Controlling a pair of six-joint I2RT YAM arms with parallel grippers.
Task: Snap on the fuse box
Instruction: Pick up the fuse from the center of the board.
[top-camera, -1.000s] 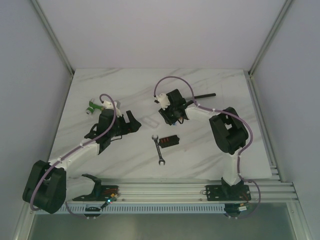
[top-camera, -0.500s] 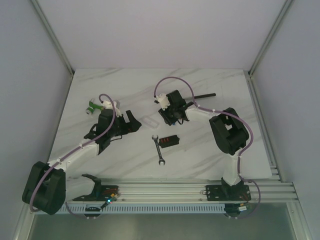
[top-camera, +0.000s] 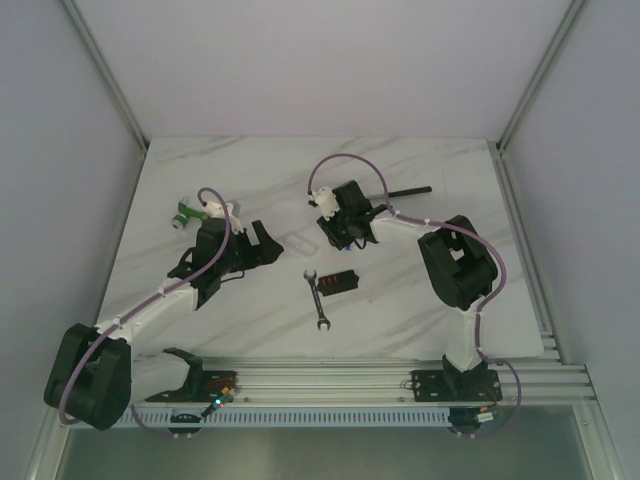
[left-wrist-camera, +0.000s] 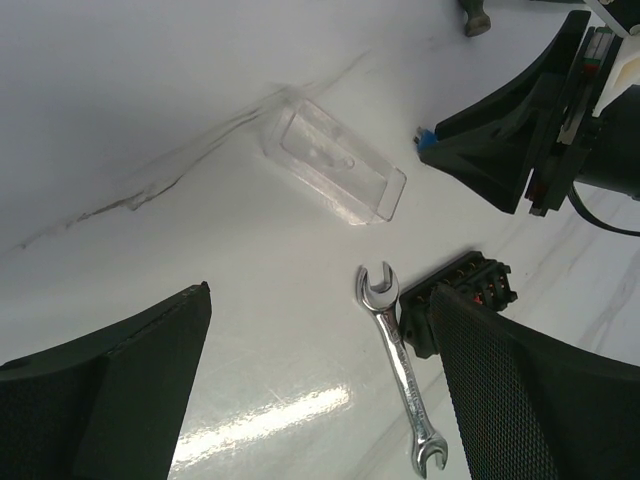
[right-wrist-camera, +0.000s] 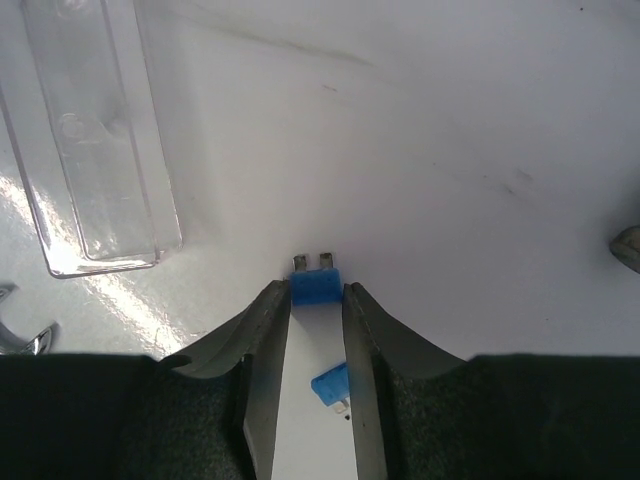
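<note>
A small black fuse box, with red fuses showing in its slots, lies open on the white marbled desk between the two arms, touching the head of a silver wrench. Its clear cover lies apart from it, farther back on the desk, with nothing inside. The left fingers are spread wide and hold nothing, while the right fingers, near the cover, are drawn narrow and pinch a small blue fuse, with a second blue fuse lying beneath them.
</note>
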